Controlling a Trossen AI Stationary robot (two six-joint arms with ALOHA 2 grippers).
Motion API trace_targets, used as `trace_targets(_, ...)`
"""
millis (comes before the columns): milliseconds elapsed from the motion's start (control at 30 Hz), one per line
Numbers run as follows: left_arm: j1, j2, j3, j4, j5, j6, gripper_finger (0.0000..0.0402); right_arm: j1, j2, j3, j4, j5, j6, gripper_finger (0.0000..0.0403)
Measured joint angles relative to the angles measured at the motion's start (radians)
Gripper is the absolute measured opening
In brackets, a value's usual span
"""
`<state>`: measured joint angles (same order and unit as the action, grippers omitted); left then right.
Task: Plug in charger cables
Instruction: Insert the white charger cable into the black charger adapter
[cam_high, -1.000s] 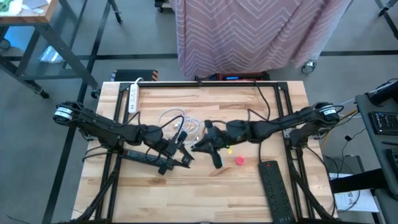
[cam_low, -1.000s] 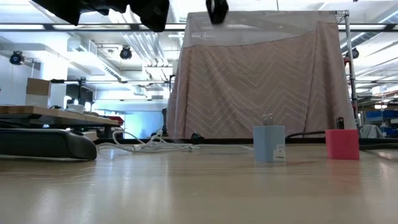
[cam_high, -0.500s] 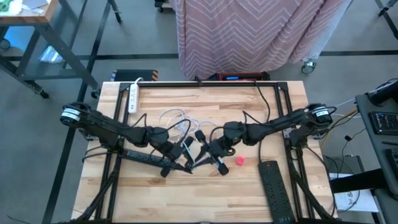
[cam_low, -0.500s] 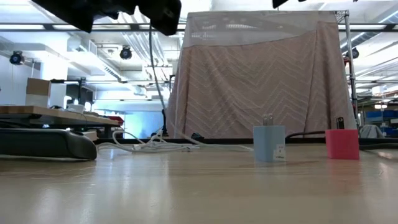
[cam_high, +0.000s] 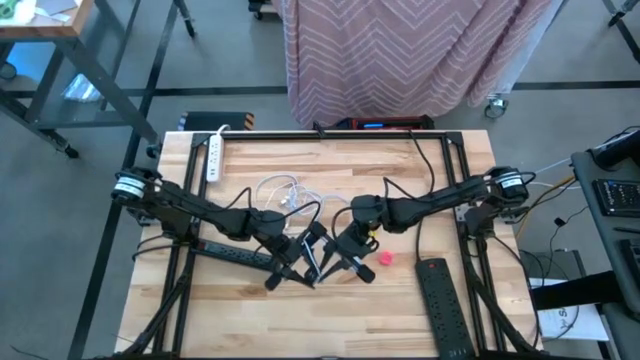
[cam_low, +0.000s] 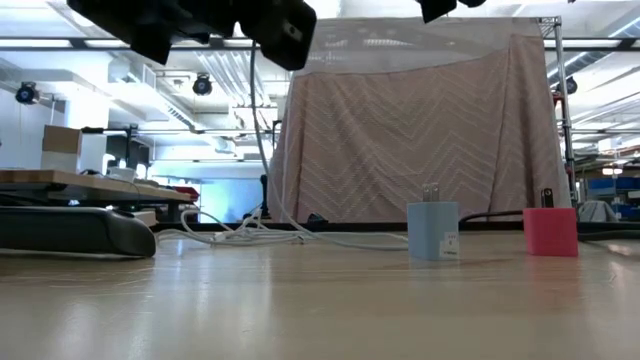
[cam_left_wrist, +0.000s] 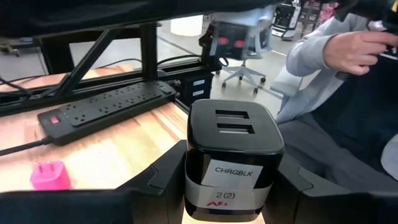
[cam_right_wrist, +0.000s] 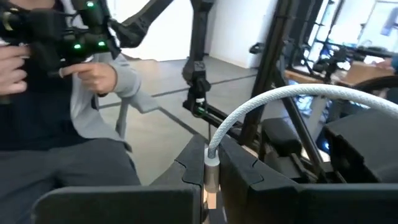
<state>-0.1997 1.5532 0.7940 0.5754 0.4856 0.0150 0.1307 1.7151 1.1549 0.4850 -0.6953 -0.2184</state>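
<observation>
A black cube-shaped charger block (cam_left_wrist: 235, 155) with two slots on its top face and a white label reading "CHRGBLK" is clamped between the fingers (cam_left_wrist: 166, 177) of the left gripper (cam_high: 300, 262), which is held above the middle of the light wooden counter (cam_high: 400, 310). A thin white braided charger cable (cam_right_wrist: 292, 96) is pinched at its metal connector end between the closed fingers (cam_right_wrist: 239, 171) of the right gripper (cam_high: 335, 262), which is raised just beside the left gripper, the two being turned toward each other. From the connector the cable is arched upward and away to one side.

The rest of the white cables (cam_high: 285, 192) are left in a loose coil on the counter behind the grippers. A small red-pink plug block (cam_high: 384, 258) is set on the counter near the right gripper, and a light blue plug block (cam_low: 432, 232) is stood upright beside it in the low view. A long black power strip (cam_high: 445, 305) is laid near the right front corner, another black strip (cam_high: 232, 253) under the left arm, and a white power strip (cam_high: 213, 156) at the back left. A person's hand (cam_left_wrist: 357, 50) and grey sleeve (cam_left_wrist: 305, 59) are seen beyond the counter.
</observation>
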Motion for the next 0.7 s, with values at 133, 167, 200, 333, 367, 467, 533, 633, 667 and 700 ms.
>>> trace_targets(133, 0.006, -0.021, -0.004, -0.018, -0.011, -0.010, 0.0134, 0.002, -0.014, 0.000, -0.004, 0.067, 0.049, 0.0010)
trace_targets(167, 0.007, -0.032, -0.004, -0.035, -0.021, -0.008, 0.0134, 0.003, -0.022, 0.000, -0.020, 0.093, 0.064, 0.0010)
trace_targets(200, 0.007, -0.046, -0.004, -0.053, -0.029, -0.007, 0.0135, 0.007, -0.029, -0.001, -0.032, 0.122, 0.070, 0.0010)
trace_targets(333, 0.005, -0.110, -0.022, -0.090, -0.056, 0.006, 0.0134, 0.034, -0.069, -0.008, -0.087, 0.280, 0.075, 0.0010)
trace_targets(367, 0.005, -0.125, -0.029, -0.090, -0.057, 0.006, 0.0134, 0.042, -0.075, -0.012, -0.097, 0.319, 0.090, 0.0010)
trace_targets(467, 0.005, -0.168, -0.055, -0.100, -0.065, 0.006, 0.0134, 0.061, -0.081, -0.031, -0.140, 0.381, 0.155, 0.0010)
trace_targets(533, 0.004, -0.194, -0.077, -0.102, -0.106, 0.007, 0.0134, 0.073, -0.081, -0.042, -0.142, 0.393, 0.215, 0.0010)
trace_targets(633, 0.005, -0.207, -0.097, -0.066, -0.157, 0.007, 0.0135, 0.091, -0.077, -0.063, -0.160, 0.444, 0.286, 0.0013)
trace_targets(667, 0.006, -0.205, -0.100, -0.063, -0.158, 0.007, 0.0135, 0.096, -0.075, -0.066, -0.172, 0.471, 0.301, 0.0017)
trace_targets(700, 0.006, -0.194, -0.100, -0.040, -0.159, 0.007, 0.0135, 0.100, -0.075, -0.070, -0.195, 0.489, 0.313, 0.0023)
